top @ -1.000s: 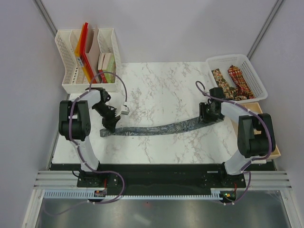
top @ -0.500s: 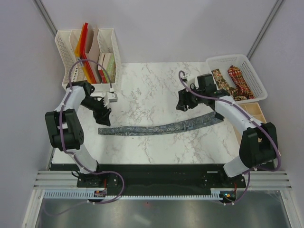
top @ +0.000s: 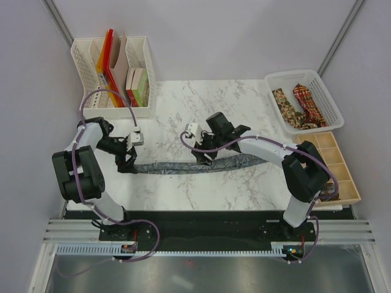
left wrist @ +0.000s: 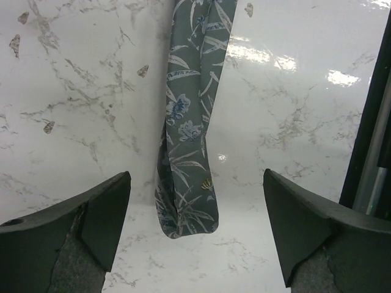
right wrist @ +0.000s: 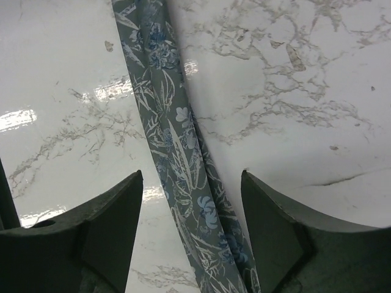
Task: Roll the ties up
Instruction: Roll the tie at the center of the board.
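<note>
A dark grey-green tie [top: 177, 166] with a leaf pattern lies flat and stretched out left to right across the marble table [top: 183, 104]. My left gripper [top: 128, 162] hangs open just above its narrow left end. In the left wrist view that rounded end [left wrist: 186, 210] lies between the wide-apart fingers of the left gripper [left wrist: 195, 178] without touching them. My right gripper [top: 204, 157] hovers open over the tie's middle. In the right wrist view the tie [right wrist: 183, 152] runs between the fingers of the right gripper [right wrist: 190, 176], ungripped. A brown-gold tie [top: 282, 101] and a red tie [top: 307, 101] lie in the white basket [top: 333, 116].
A white file organiser [top: 88, 67] with coloured folders and books stands at the back left. A wooden compartment tray [top: 342, 165] sits at the right edge, below the basket. Bare marble shows in front of the tie and behind it.
Both grippers have let go of the tie's ends and opened. The left one lifted away and came back over the narrow end. The right arm swung left to the tie's middle.
</note>
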You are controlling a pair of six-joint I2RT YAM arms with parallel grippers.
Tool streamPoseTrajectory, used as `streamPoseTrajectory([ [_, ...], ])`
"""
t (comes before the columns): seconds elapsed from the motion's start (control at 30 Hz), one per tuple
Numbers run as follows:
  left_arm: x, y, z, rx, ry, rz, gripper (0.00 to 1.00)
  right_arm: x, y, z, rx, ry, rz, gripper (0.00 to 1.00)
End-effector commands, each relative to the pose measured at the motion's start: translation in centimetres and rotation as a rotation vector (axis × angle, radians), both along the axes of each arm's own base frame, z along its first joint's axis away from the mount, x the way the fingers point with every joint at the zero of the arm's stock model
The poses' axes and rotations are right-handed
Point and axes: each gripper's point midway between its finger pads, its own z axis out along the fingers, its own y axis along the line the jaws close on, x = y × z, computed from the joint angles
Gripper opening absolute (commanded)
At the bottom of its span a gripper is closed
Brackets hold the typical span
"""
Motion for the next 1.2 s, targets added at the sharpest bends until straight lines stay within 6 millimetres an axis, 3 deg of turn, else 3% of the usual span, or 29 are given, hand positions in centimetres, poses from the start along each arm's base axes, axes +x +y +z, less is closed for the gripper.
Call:
streamPoseTrajectory([
  [0.0,0.9,0.8,-1.9,0.032,-0.056,-0.081,0.96,0.2,0.3,-1.3,-0.064,-0.105,0.099,0.73],
  [0.13,1.2,2.1,-3.9,0.108,-0.067,-0.097,0.95,0.0,0.4,-3.2,-0.145,-0.147,0.142,0.73],
  [0.23,0.9,2.7,-4.9,0.144,-0.052,-0.108,0.88,-0.2,0.6,-4.6,-0.195,-0.164,0.170,0.70],
  [0.4,-1.2,3.7,-5.4,0.167,0.067,-0.125,0.56,0.1,1.1,-5.2,-0.221,-0.169,0.194,0.68],
  [0.57,-2.2,4.6,-5.1,0.152,0.113,-0.045,0.42,0.5,0.9,-5.2,-0.247,-0.196,0.175,0.69],
  [0.73,-1.7,4.8,-4.6,0.126,0.095,0.025,0.40,0.1,-0.4,-3.7,-0.262,-0.246,0.197,0.73],
  [0.87,-1.0,4.3,-4.2,0.097,0.052,0.033,0.45,-1.0,-1.1,-4.6,-0.282,-0.220,0.245,0.75],
  [0.97,-0.4,4.3,-4.0,0.088,0.031,0.037,0.46,-0.6,-0.1,-5.3,-0.274,-0.181,0.227,0.66],
  [1.0,-0.3,4.5,-4.1,0.100,0.025,0.029,0.46,-0.6,0.1,-6.4,-0.287,-0.154,0.226,0.63],
  [1.17,-0.5,4.8,-3.5,0.112,0.014,0.011,0.56,0.5,2.1,-6.0,-0.236,-0.118,0.168,0.53],
])
